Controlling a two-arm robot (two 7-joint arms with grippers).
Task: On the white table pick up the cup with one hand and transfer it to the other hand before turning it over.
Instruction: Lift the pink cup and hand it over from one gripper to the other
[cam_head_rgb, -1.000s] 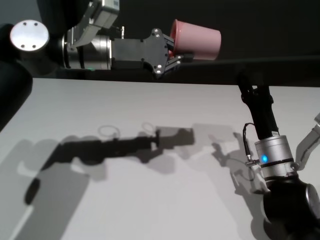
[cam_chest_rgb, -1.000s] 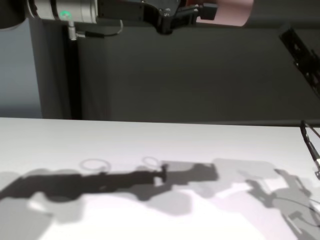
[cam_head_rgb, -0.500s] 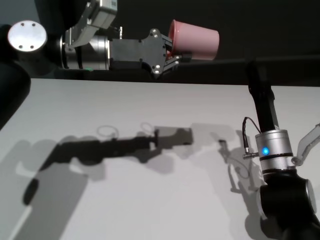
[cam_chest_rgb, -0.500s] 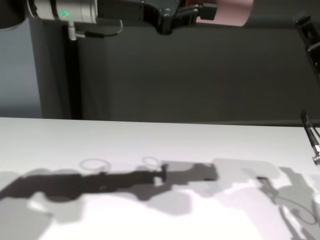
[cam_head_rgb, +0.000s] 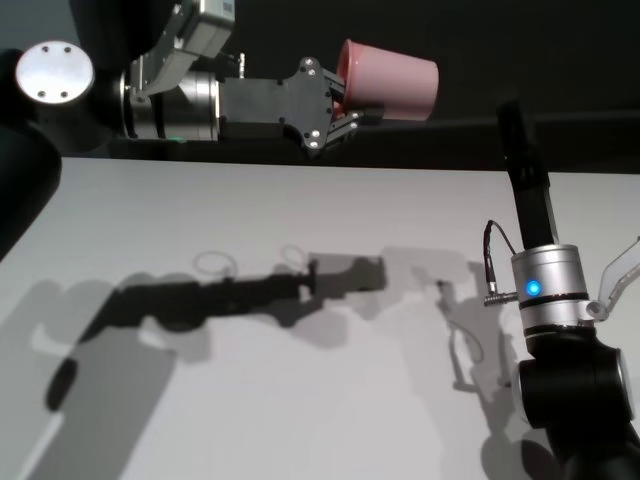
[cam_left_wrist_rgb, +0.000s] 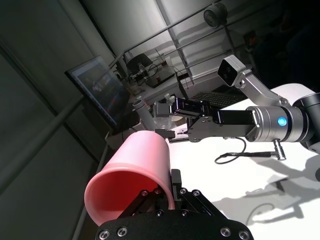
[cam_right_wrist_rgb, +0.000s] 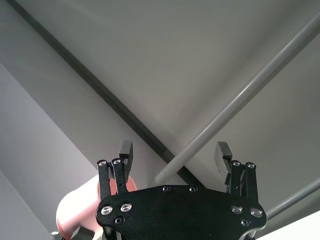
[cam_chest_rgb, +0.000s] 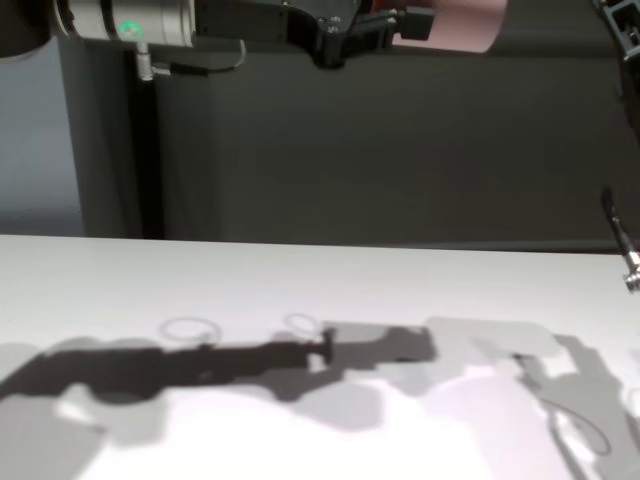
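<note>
The pink cup (cam_head_rgb: 390, 78) lies sideways high above the white table (cam_head_rgb: 300, 410), its base pointing right. My left gripper (cam_head_rgb: 347, 103) is shut on the cup's rim. The cup also shows in the left wrist view (cam_left_wrist_rgb: 135, 170), with one finger (cam_left_wrist_rgb: 172, 182) inside the rim, and in the chest view (cam_chest_rgb: 462, 25). My right gripper (cam_head_rgb: 509, 112) stands raised to the right of the cup, a gap away. In the right wrist view it (cam_right_wrist_rgb: 175, 147) is open and empty, with the cup (cam_right_wrist_rgb: 75, 212) low beside one finger.
Arm shadows fall across the middle of the table (cam_chest_rgb: 300, 440). Two faint ring-shaped cable shadows show on the tabletop. The right forearm (cam_head_rgb: 545, 300) stands upright over the table's right side.
My right arm has swung upright and its gripper has risen toward the cup's height. The left arm and the cup have stayed still.
</note>
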